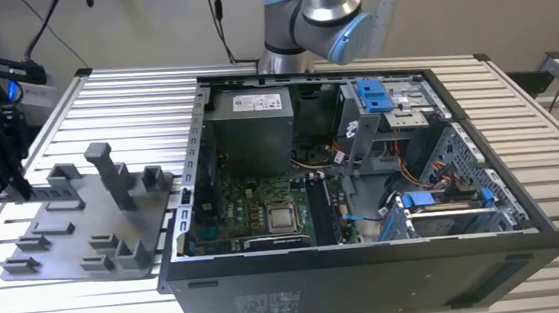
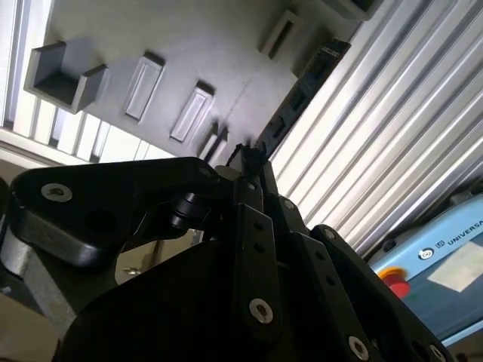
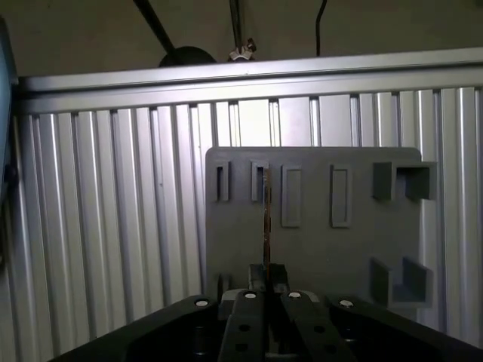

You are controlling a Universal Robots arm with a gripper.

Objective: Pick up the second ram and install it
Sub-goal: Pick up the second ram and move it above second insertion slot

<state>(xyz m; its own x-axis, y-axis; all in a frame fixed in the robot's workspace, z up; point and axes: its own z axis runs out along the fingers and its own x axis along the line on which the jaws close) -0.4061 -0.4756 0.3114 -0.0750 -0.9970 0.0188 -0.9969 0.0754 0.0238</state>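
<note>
We see the gripper [image 3: 267, 277] clamped on the memory stick [image 3: 266, 215]. The grey holder [image 3: 317, 249] lies beyond the stick's tip.

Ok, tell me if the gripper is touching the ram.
Touching. In the first wrist view the ram, seen edge-on, runs out from between the fingertips of the gripper, which close on it from both sides with no gap.
</note>
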